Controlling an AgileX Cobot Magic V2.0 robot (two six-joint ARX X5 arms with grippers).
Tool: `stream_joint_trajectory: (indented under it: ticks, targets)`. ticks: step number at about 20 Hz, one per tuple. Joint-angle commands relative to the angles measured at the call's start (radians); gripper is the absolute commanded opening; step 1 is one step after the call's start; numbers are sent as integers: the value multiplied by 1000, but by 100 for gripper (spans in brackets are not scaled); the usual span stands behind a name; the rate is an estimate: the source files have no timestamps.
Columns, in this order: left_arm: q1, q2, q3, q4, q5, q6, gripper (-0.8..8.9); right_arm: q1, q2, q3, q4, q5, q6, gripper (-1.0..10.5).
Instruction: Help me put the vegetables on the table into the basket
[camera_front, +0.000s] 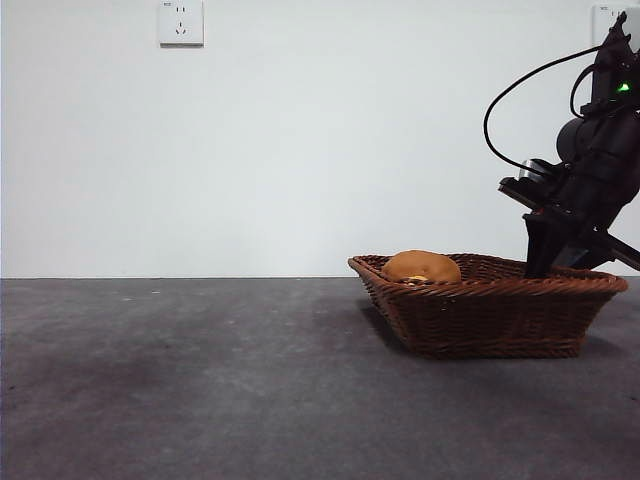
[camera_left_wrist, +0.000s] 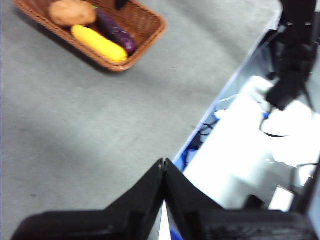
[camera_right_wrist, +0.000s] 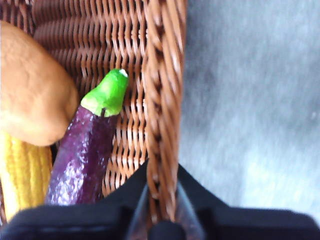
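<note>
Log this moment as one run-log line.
potato, yellow vegetable, eggplant: in basket | right tool: at basket rim | left tool: shut, away

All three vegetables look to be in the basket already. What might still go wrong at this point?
The right gripper sits low with its jaws astride the basket rim; lifting off at an angle might snag the weave and drag or tip it. The eggplant lies close beside those jaws, leaning against the potato and the yellow vegetable, so a snag could jostle it. The left gripper waits far off.
</note>
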Motion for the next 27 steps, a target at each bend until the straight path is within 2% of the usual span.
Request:
stream_joint_trajectory:
  ticks: [1, 2, 3, 5, 7, 9, 11, 13, 15, 18, 21, 24, 27]
  targets:
    - [1, -2, -4, 7, -25, 12, -5, 2, 4, 70, -9, 63, 53, 463]
    - [1, -2, -4, 6, -24, 13, -5, 2, 4, 108, -55, 98, 52, 586]
    - [1, -2, -4, 2, -24, 16, -5, 2, 4, 153, -113, 128, 50, 626]
    - [1, -2, -4, -19, -28, 36, -5, 3, -10, 254, -240, 190, 47, 627]
    - [1, -2, -4, -38, -79, 56, -5, 6, -71, 321, -333, 266, 63, 621]
    - [1, -2, -4, -80, -171, 84, -5, 18, -190, 329, -381, 364, 87, 461]
    - [1, -2, -4, -110, -233, 108, -5, 33, -314, 329, -433, 458, 109, 192]
    - [1, -3, -4, -112, -266, 124, -5, 60, -432, 323, -447, 510, 130, -14]
    - [1, -3, -4, -105, -288, 137, -5, 104, -547, 322, -447, 512, 167, -17]
    - [1, -2, -4, -93, -288, 142, -5, 223, -706, 301, -448, 540, 185, -17]
    - [1, -2, -4, -93, -336, 92, -4, 390, -850, 190, -448, 634, 193, -17]
    - [1, -2, -4, -117, -334, 81, -4, 535, -1032, -66, -448, 789, 285, -16]
    - [1, 8, -4, -111, -328, 68, -4, 588, -1197, -282, -448, 804, 294, -16]
